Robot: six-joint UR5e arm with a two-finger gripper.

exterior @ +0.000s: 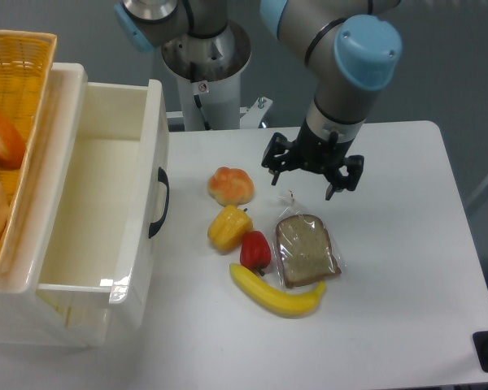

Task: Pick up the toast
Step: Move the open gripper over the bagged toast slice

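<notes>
The toast (pixel 306 249) lies flat on the white table (pixel 390 268), a brown slice with a darker crust inside clear crinkly wrap. My gripper (pixel 303 185) hangs above the table just behind the toast's far edge. It is open, its two dark fingers spread wide with nothing between them. It does not touch the toast.
Left of the toast lie a red pepper (pixel 255 250), a yellow pepper (pixel 228 227), a golden bread roll (pixel 231 186) and a banana (pixel 276 294). An open white drawer (pixel 138 203) with a black handle stands at left, a wicker basket (pixel 16 97) of bread beside it.
</notes>
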